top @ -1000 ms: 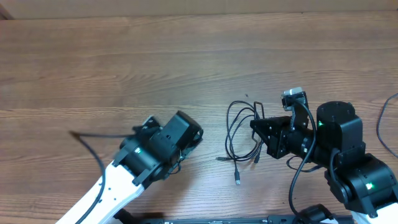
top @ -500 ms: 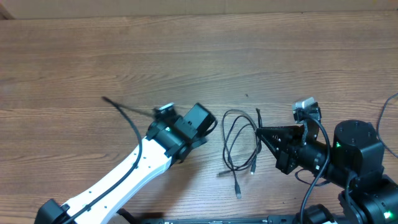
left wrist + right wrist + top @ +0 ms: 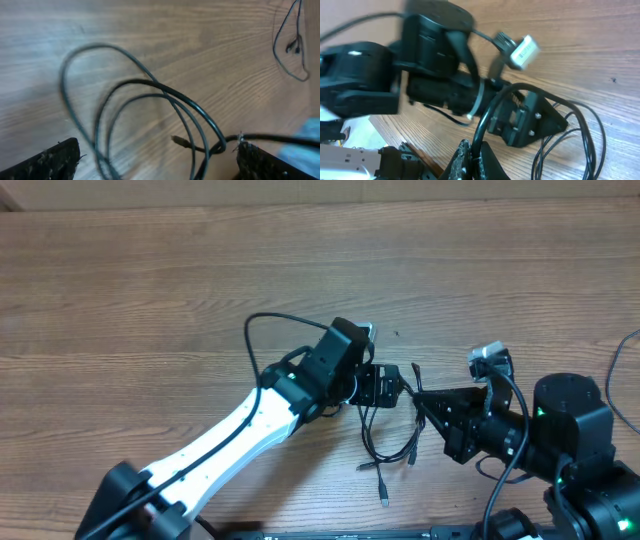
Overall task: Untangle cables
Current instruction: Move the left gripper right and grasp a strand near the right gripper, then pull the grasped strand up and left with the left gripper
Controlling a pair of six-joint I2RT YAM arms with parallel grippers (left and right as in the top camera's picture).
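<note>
— What takes up most of the view?

— A wooden tabletop (image 3: 150, 270), brown with a long grain. The white left arm (image 3: 235, 430) reaches across it from the lower left, and the black right arm (image 3: 560, 430) sits at the lower right.

— And the grippers?

— The left gripper (image 3: 388, 385) is spread wide. In its wrist view one finger sits at each bottom corner, with cord loops between them. The right gripper (image 3: 420, 395) is clenched, and its wrist view shows a black strand rising straight out of the pinched tips.

— Where are the cables?

— The cables (image 3: 167, 91) hang right of centre above the tabletop, between the two grippers. The top of the bundle is under the left gripper.

— How do they look?

— They are thin, black and glossy, in several overlapping oval loops that cross one another. They hang down from the right gripper toward the near edge.

— Any ends visible?

— Yes, a small plug (image 3: 383, 498) hangs lowest, with two more loose ends just above it.
</note>
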